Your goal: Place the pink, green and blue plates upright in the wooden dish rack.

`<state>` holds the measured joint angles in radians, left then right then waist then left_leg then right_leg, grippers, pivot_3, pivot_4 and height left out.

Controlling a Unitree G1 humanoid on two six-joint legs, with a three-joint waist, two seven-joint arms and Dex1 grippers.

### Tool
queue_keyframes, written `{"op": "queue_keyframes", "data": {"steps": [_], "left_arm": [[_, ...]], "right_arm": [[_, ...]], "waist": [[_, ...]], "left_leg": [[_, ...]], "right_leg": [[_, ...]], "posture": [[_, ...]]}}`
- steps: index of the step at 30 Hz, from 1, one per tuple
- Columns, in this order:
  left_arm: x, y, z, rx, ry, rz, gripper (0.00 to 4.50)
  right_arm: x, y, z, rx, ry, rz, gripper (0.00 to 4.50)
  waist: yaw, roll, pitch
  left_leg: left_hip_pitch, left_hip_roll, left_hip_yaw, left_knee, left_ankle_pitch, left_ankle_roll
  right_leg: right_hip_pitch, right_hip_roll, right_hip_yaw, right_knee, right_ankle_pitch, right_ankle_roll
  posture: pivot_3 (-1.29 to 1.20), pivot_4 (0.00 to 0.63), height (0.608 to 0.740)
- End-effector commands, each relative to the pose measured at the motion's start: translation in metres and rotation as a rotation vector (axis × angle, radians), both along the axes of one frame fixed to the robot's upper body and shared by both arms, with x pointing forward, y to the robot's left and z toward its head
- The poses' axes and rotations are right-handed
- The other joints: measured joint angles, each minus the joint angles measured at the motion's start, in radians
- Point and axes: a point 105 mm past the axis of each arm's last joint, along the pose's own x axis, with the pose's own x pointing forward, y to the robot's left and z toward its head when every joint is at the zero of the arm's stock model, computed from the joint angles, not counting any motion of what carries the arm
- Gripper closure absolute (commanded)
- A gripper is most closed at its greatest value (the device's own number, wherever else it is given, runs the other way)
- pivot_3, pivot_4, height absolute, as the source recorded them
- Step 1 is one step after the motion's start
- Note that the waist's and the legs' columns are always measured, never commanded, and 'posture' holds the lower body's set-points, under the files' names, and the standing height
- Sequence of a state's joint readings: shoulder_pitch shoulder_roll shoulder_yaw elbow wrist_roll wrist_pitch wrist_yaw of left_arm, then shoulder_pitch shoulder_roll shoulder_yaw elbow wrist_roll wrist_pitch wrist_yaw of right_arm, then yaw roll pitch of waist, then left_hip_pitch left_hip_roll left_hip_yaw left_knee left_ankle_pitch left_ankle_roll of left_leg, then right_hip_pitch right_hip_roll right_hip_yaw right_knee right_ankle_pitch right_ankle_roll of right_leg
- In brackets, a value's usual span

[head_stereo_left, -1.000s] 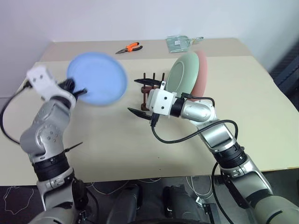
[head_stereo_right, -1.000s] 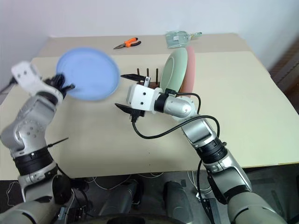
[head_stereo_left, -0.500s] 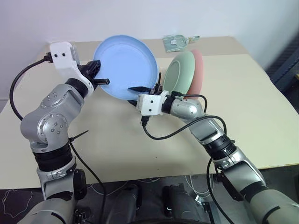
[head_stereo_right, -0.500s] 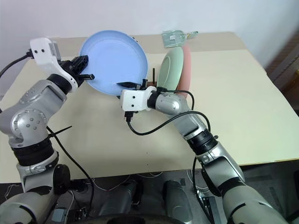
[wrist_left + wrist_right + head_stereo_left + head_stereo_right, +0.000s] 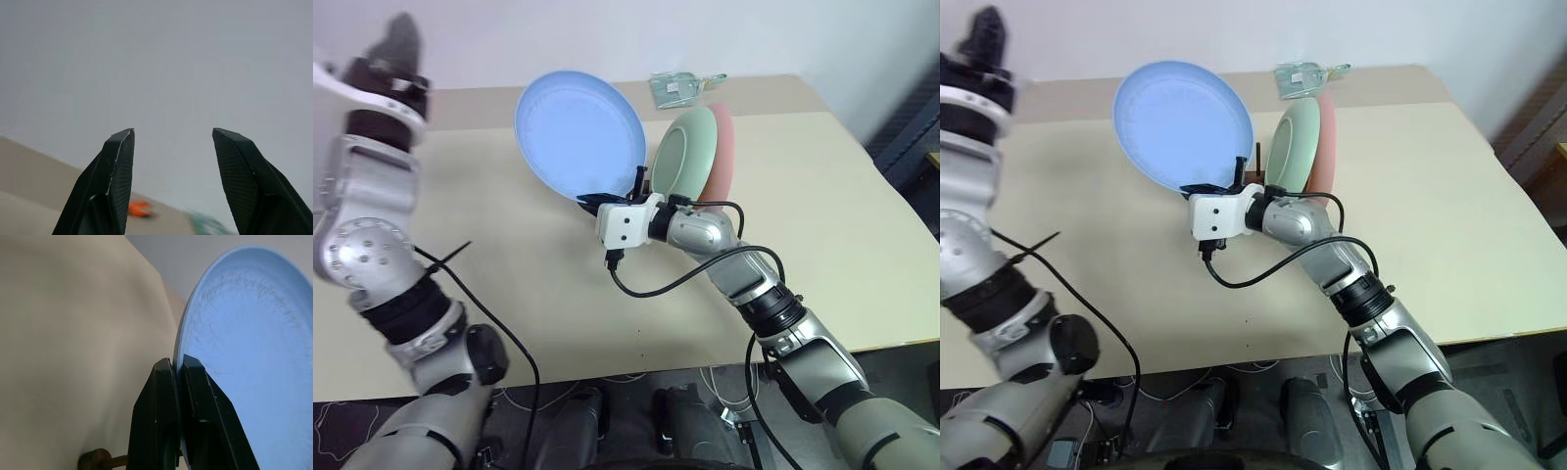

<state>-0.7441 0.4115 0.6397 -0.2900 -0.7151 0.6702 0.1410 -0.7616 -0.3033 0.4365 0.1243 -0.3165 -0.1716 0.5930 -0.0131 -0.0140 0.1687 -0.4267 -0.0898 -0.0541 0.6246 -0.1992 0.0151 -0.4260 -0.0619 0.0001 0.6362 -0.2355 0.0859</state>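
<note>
The blue plate [image 5: 579, 132] stands tilted on edge above the table, with my right gripper [image 5: 177, 363] shut on its lower rim [image 5: 595, 200]. Just right of it, the green plate [image 5: 683, 157] and the pink plate [image 5: 724, 147] stand upright together in the wooden dish rack [image 5: 1255, 168], which is mostly hidden behind my right wrist; a few pegs and a rail end [image 5: 95, 460] show. My left gripper [image 5: 171, 134] is raised high at the far left [image 5: 396, 44], open and empty, pointing up at the wall, well away from the blue plate.
A clear plastic packet [image 5: 680, 88] lies at the table's back edge behind the plates. Orange pliers [image 5: 139, 209] lie on the far side of the beige table [image 5: 822, 225]. The wall stands close behind.
My left gripper has let go of the blue plate, opened, and swung up and left. My right gripper has shut on the plate's lower rim and now holds it alone.
</note>
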Motion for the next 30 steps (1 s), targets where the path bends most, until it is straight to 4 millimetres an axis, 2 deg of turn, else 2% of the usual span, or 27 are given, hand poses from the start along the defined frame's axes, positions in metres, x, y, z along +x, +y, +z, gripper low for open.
{"op": "queue_keyframes", "data": {"steps": [1, 3, 6, 9, 12, 17, 30], "left_arm": [[-0.002, 0.027, -0.029, 0.288, 0.14, 0.196, 1.91], [0.002, 0.029, -0.073, 0.453, 0.29, 0.216, 1.91], [0.004, 0.001, -0.133, 0.497, 0.392, 0.093, 1.91], [0.002, -0.028, -0.167, 0.489, 0.425, -0.013, 1.91], [-0.002, -0.062, -0.19, 0.488, 0.433, -0.143, 1.91], [-0.012, -0.097, -0.204, 0.538, 0.415, -0.312, 1.91], [-0.022, -0.124, -0.206, 0.584, 0.398, -0.473, 1.91]], "right_arm": [[-0.011, 0.002, 0.047, 0.242, -0.013, 0.062, 4.5], [-0.017, 0.0, 0.074, 0.438, 0.072, 0.112, 4.5], [-0.026, -0.012, 0.11, 0.74, 0.286, 0.215, 4.5], [-0.03, -0.021, 0.121, 0.929, 0.51, 0.284, 4.5], [-0.029, -0.025, 0.118, 1.036, 0.688, 0.305, 4.5], [-0.02, -0.029, 0.108, 1.122, 0.846, 0.266, 4.5], [-0.005, -0.025, 0.076, 1.153, 1.103, 0.176, 4.5]], "waist": [[-0.003, 0.001, 0.0], [-0.002, 0.001, 0.0], [0.013, 0.0, 0.0], [0.027, -0.001, -0.001], [0.025, -0.001, -0.001], [0.014, 0.001, -0.001], [0.0, 0.001, -0.001]], "left_leg": [[0.0, 0.0, 0.0, 0.0, 0.0, 0.0], [0.001, 0.0, 0.001, -0.002, 0.0, 0.0], [0.001, 0.0, -0.001, -0.003, -0.002, 0.0], [0.001, 0.0, -0.002, -0.003, -0.006, 0.005], [0.001, 0.0, -0.003, -0.003, -0.006, 0.005], [0.0, 0.0, -0.002, -0.006, -0.005, 0.005], [0.001, 0.001, -0.002, -0.009, -0.003, 0.006]], "right_leg": [[0.0, 0.0, 0.0, 0.0, 0.0, 0.0], [-0.001, 0.0, 0.002, 0.0, 0.0, -0.001], [-0.001, 0.0, 0.001, -0.001, 0.0, -0.001], [-0.002, -0.001, 0.0, -0.003, 0.001, -0.002], [-0.002, -0.001, -0.001, -0.003, 0.001, -0.002], [-0.002, -0.001, 0.001, -0.003, 0.001, -0.004], [-0.003, -0.001, 0.0, -0.002, -0.001, -0.006]], "posture": [[0.0, 0.15, 0.726], [0.0, 0.15, 0.726], [0.0, 0.15, 0.726], [0.0, 0.15, 0.726], [0.0, 0.15, 0.726], [0.0, 0.15, 0.726], [0.0, 0.15, 0.726]]}}
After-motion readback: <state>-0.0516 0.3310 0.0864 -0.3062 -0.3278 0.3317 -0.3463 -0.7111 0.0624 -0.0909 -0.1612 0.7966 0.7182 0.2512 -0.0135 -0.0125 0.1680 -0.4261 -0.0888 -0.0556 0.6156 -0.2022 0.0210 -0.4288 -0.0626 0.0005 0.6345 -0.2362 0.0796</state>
